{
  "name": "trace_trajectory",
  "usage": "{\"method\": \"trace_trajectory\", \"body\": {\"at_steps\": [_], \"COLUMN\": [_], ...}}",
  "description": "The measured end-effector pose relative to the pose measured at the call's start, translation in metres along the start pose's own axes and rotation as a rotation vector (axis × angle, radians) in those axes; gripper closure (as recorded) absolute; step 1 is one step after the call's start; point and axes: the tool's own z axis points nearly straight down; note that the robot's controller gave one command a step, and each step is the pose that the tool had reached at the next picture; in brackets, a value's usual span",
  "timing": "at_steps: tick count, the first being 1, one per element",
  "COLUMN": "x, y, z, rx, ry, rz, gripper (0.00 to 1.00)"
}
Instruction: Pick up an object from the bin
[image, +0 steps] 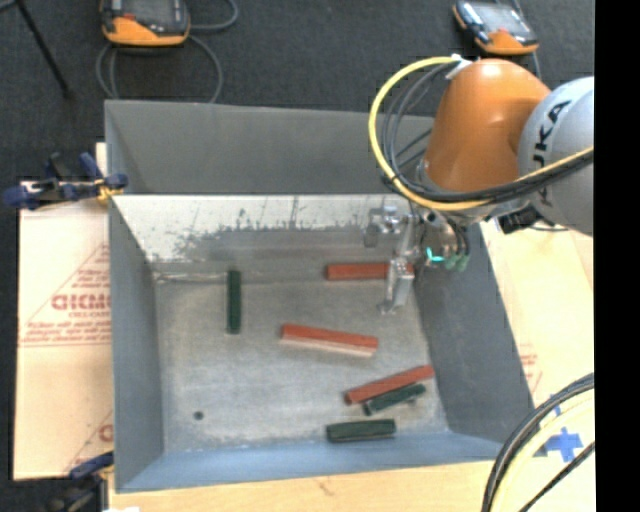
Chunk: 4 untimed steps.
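Note:
My gripper (396, 290) hangs low over the bin's back right part. Just to its left lies a short red stick (353, 271), flat on the bin floor with its right end right beside the gripper. I cannot tell whether they touch. A longer red stick with a pale edge (328, 340) lies in front of the gripper, near the middle of the floor, apart from it.
A dark green stick (233, 300) lies lengthwise at the left. Near the front right a red stick (390, 384) and a dark green one (393, 400) lie side by side, and another dark green stick (360, 431) rests by the front wall. The arm's orange cover and cables hang over the back right corner.

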Motion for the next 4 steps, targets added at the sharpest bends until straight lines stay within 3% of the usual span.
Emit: {"method": "trace_trajectory", "body": {"at_steps": [1,2,3,4], "x": [0.043,0.049,0.048,0.078], "y": [0.021,0.023,0.023,0.039], "z": [0.134,0.152,0.15,0.05], "rx": [0.002,0.003,0.004,0.003], "ry": [0.003,-0.003,-0.006,-0.011], "rz": [-0.035,-0.058,-0.059,-0.23], "gripper": [0.0,0.0,1.0,1.0]}}
